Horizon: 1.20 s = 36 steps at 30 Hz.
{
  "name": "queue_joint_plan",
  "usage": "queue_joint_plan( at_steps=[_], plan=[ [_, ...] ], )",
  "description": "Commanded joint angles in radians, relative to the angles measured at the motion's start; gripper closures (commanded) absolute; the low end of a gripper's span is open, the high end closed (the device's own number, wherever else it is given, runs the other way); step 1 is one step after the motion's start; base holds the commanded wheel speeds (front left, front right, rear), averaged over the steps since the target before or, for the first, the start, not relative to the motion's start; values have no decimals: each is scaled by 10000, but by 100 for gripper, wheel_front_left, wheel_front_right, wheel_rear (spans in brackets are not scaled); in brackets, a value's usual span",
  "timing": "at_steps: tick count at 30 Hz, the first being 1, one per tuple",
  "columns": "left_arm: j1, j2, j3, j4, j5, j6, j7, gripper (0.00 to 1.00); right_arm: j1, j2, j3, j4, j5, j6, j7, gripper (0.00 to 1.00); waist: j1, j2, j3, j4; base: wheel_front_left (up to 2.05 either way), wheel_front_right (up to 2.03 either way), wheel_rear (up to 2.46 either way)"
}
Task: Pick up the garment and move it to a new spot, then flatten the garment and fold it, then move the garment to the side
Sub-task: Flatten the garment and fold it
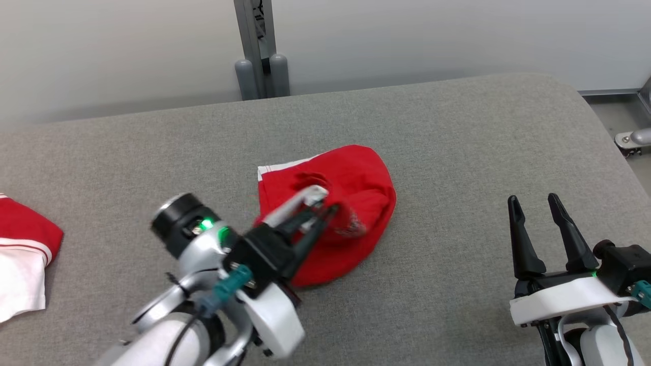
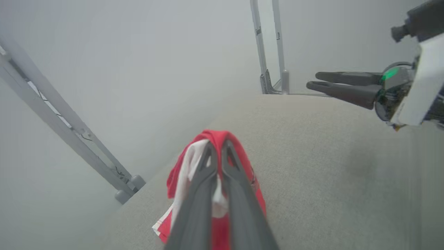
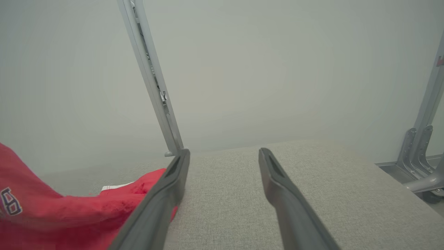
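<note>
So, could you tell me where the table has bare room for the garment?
Bare: the stretch between the red garment and the right gripper, and the far strip before the grey post. Crowded: the left edge, where another red-and-white garment lies.

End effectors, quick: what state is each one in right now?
Left end effector: closed on the red garment.
Right end effector: open, holding nothing.

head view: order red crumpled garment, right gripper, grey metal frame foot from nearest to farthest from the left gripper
1. red crumpled garment, centre, pinched by the left gripper
2. right gripper, lower right, open
3. grey metal frame foot, far right, beyond the grey fabric-covered table
</note>
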Motion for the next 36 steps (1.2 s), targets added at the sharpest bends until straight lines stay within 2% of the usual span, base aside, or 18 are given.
queue_joint_plan(
  at_steps=[1,4,8,12,15,18,26,31,36],
  plan=[
    [-236,-123,-206,-214,112,-176,116,100,95,-60,11,14,98,19,-109,0,0,0,-90,-32,0,0,0],
    [-740,-664,-931,-753,74,-585,415,100,131,-60,40,123,169,19,-155,0,0,0,-192,-109,0,0,0],
    [-1582,-1499,-1601,-780,33,-888,445,100,172,-58,61,223,265,19,-198,0,0,0,-224,-256,0,0,0],
    [-2365,-2365,-1649,-332,-17,-874,212,100,151,-57,109,269,357,19,-263,0,0,0,-178,-413,0,0,0],
    [-2846,-2806,-1183,348,-104,-585,-5,100,133,-55,126,299,424,19,-304,0,0,0,-84,-494,0,0,0],
    [-3123,-2883,-406,1409,-258,-154,-183,100,92,-55,67,266,437,19,-344,0,0,0,99,-463,0,0,0],
    [-2366,-2364,1604,4450,-1316,786,-884,100,-205,-54,39,247,413,19,-433,0,0,0,739,-109,0,0,0],
    [-1333,-2038,2387,5438,-1915,1016,-1531,100,-449,-58,4,202,268,20,-398,0,0,0,1168,268,0,0,0],
    [-260,-1810,3085,5702,-2336,1316,-2297,100,-622,-58,40,180,144,20,-295,0,0,0,1355,644,0,0,0]
  ],
)
